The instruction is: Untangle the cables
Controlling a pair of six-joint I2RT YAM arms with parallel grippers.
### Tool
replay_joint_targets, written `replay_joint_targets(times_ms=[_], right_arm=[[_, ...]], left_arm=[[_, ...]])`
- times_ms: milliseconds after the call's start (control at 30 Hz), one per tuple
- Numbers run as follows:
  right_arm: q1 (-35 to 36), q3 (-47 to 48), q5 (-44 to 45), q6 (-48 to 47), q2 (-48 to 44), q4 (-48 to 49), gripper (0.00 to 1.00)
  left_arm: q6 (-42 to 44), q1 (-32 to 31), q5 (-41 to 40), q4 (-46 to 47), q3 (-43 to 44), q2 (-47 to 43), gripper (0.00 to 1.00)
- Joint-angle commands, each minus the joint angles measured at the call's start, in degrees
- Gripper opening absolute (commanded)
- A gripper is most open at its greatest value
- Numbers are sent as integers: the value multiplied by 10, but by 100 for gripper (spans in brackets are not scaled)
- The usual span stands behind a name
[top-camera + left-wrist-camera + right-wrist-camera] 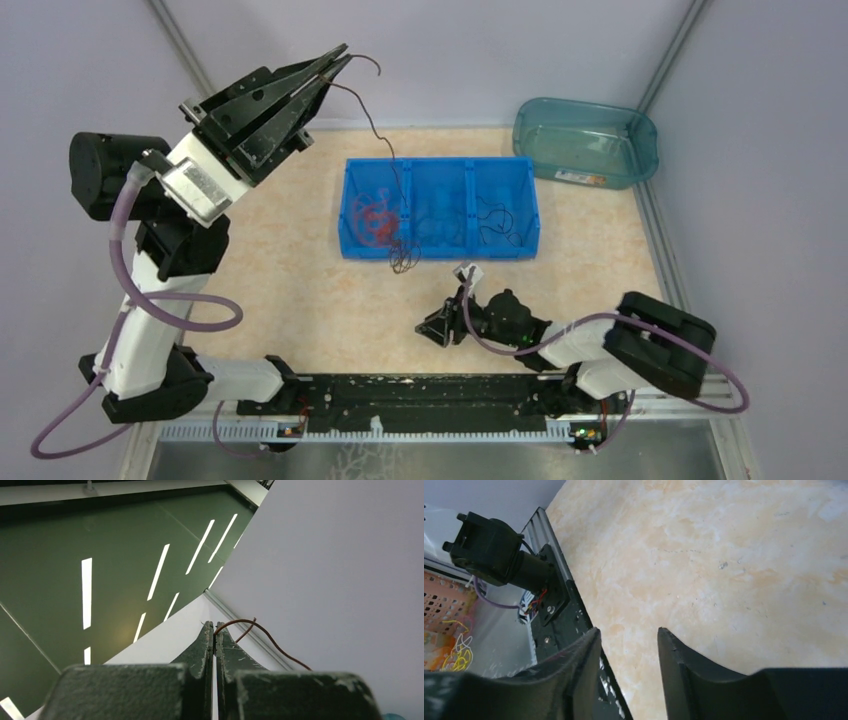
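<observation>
My left gripper [341, 60] is raised high at the back left, shut on the end of a thin dark brown cable [385, 140]. The cable hangs down to a small dark tangle [403, 262] at the front wall of the blue bin [440, 252]. In the left wrist view the jaws [214, 628] pinch that cable [265, 636] at their tips. The bin's left compartment holds red cables [375, 220], the middle blue ones [437, 226], the right black ones [497, 226]. My right gripper [432, 328] [628, 631] sits low over the table in front of the bin, open and holding nothing.
A teal plastic tub [585, 165] stands at the back right. The black rail [420, 392] [574, 620] runs along the near edge, nearer than the right gripper. Grey walls close in the left, right and back sides.
</observation>
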Motion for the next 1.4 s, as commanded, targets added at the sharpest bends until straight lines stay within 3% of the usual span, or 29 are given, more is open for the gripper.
replay_joint_targets(times_ms=[0, 167, 267, 333, 367, 667, 933, 1100, 1367], right_arm=[[5, -19, 54, -17, -137, -28, 51], [5, 34, 71, -68, -330, -201, 64], [5, 76, 36, -104, -372, -223, 80], [5, 94, 14, -112, -378, -211, 98], [6, 105, -3, -114, -372, -201, 99], [6, 195, -138, -94, -240, -64, 97], [8, 226, -180, -30, -134, 16, 81], [11, 208, -121, -49, -148, -37, 76], [10, 139, 15, -114, -258, -171, 79]], left_arm=[[33, 0, 9, -13, -30, -19, 0], [28, 0, 22, -20, -96, -50, 0], [17, 0, 25, -20, -113, -54, 0], [12, -1, 27, -21, -117, -54, 0], [11, -1, 28, -23, -118, -54, 0], [2, -3, 32, -28, -115, -49, 0], [7, -6, 34, -24, -107, -42, 0], [14, -9, 34, -19, -105, -39, 0], [22, -11, 36, -18, -104, -42, 0]])
